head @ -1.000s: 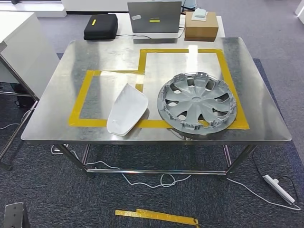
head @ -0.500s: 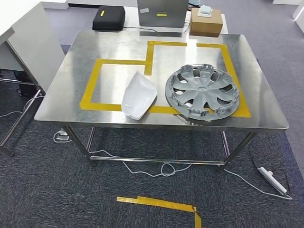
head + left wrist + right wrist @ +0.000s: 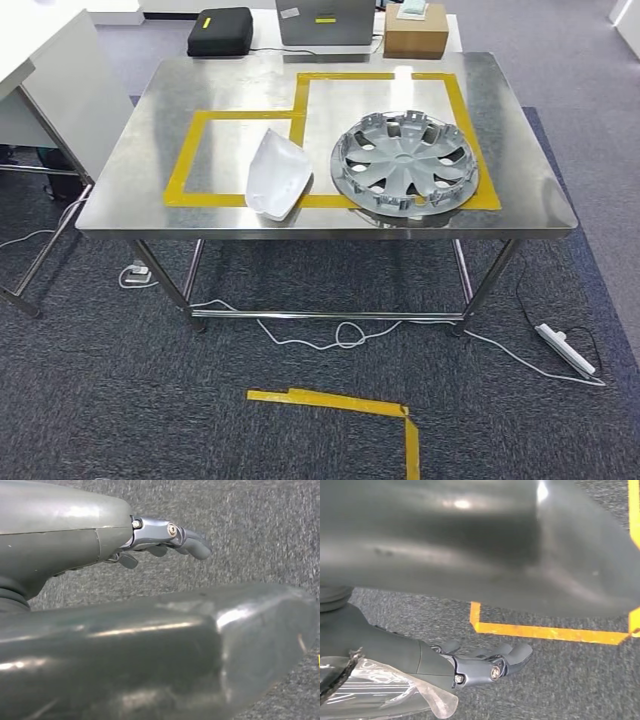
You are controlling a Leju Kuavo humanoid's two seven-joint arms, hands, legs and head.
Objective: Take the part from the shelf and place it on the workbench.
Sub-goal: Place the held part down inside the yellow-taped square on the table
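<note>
Looks like the camera's been pulled back from the workbench (image 3: 521, 190), with the white part (image 3: 278, 172) and hubcap (image 3: 404, 163) already parked there, both hands (image 3: 166, 532) (image 3: 490, 665) hanging loosely spread, nothing held.

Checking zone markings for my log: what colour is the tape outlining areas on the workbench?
Yellow tape on the steel workbench, clearest in the head view.

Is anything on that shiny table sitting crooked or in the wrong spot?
Yes, a little. The white curved part lies tilted across the yellow tape outline, partly over the line instead of inside a box. The grey wheel cover sits inside the bigger box, though its near edge overlaps the tape. Nothing looks spilled or broken.
</note>
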